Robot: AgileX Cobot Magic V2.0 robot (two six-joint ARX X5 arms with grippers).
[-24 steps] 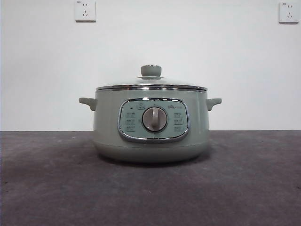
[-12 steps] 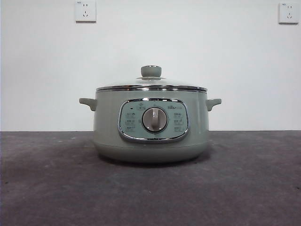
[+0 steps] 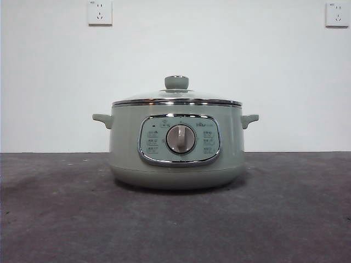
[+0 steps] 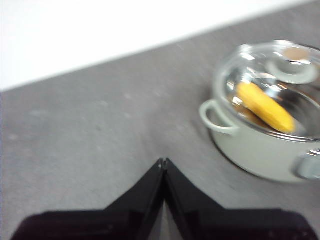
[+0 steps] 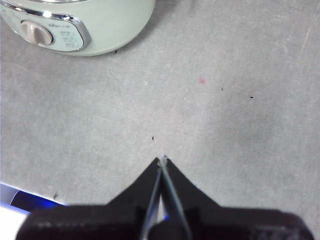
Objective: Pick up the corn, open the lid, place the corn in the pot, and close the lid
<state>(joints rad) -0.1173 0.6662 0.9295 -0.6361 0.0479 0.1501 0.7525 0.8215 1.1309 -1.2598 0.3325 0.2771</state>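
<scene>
Yellow toy corn (image 4: 265, 106) lies inside the round green pot (image 3: 176, 143) under its glass lid (image 3: 176, 97). Left gripper (image 4: 163, 162) and right gripper (image 5: 162, 160) are pinched closed, empty, away from it.

left hand (image 4: 163, 162), right hand (image 5: 162, 160): matte black, wedge-shaped jaws tapering to pointed tips

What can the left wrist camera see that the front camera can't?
Only the left wrist view shows the corn, lying inside the pot under the glass lid, and the left gripper, shut and empty above the table. Only the front view shows two wall sockets. Both show the pot with its lid on.
</scene>
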